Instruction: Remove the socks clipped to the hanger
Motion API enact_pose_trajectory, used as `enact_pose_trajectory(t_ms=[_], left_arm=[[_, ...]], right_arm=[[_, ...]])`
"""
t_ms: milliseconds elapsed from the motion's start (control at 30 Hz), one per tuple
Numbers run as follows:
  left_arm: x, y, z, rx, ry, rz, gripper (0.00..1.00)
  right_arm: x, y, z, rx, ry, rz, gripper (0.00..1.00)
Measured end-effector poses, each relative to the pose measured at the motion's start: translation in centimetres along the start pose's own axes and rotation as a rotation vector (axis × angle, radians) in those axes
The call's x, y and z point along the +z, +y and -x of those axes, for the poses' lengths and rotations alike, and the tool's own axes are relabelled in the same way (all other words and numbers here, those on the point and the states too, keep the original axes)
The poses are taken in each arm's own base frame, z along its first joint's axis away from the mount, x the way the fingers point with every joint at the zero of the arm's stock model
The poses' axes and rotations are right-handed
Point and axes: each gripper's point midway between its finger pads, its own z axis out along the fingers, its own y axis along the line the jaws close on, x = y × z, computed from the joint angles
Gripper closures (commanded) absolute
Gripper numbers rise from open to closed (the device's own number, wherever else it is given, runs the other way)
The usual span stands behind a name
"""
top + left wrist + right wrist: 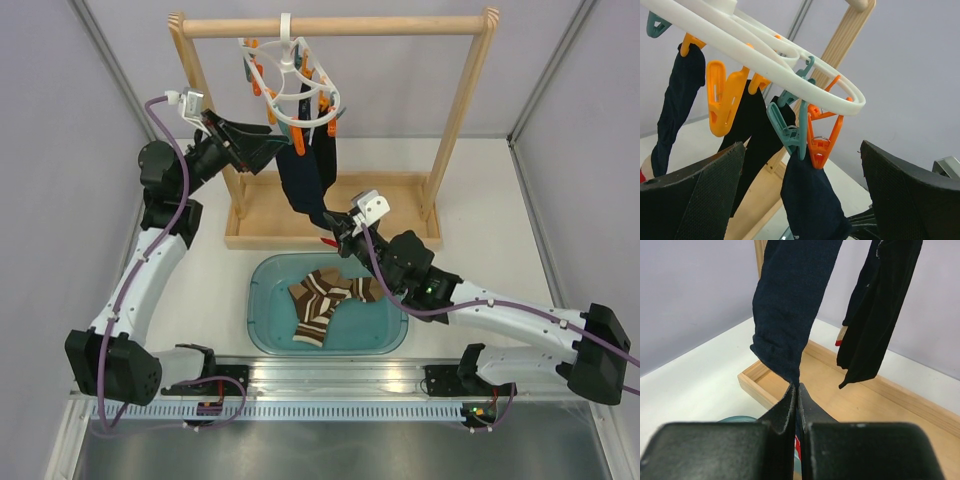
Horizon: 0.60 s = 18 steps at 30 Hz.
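At the left, the left gripper is raised beside the left upright of the wooden rail frame, its jaws spread wide and holding nothing. In the left wrist view its two black fingers stand far apart below the hanger, touching none of it. The white ring hanger hooks over the frame's top bar and sits tilted. An orange peg dangles empty from its rim. To the right of that, a teal peg and a second orange peg hang side by side, pinching the top of a navy sock.

More dark socks hang from the ring down toward the frame's base tray. Below them, toward the near edge of the table, a teal basin holds the brown, tan and white striped socks in a loose heap.

Right of centre, the right gripper reaches in over the basin's far rim. Its jaws are pressed together on the lower end of one hanging navy sock, which is drawn taut above them in the right wrist view. A black sock hangs free just to its right.
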Motion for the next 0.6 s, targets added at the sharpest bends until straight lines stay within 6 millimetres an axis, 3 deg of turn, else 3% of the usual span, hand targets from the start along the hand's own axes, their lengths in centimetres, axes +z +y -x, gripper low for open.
enact_pose_trajectory(t_ms=[600], left_arm=[[1.4, 1.8, -0.4, -0.056, -0.003, 0.003, 0.05]], right_arm=[[-0.3, 0.4, -0.3, 0.015, 0.003, 0.026, 0.99]])
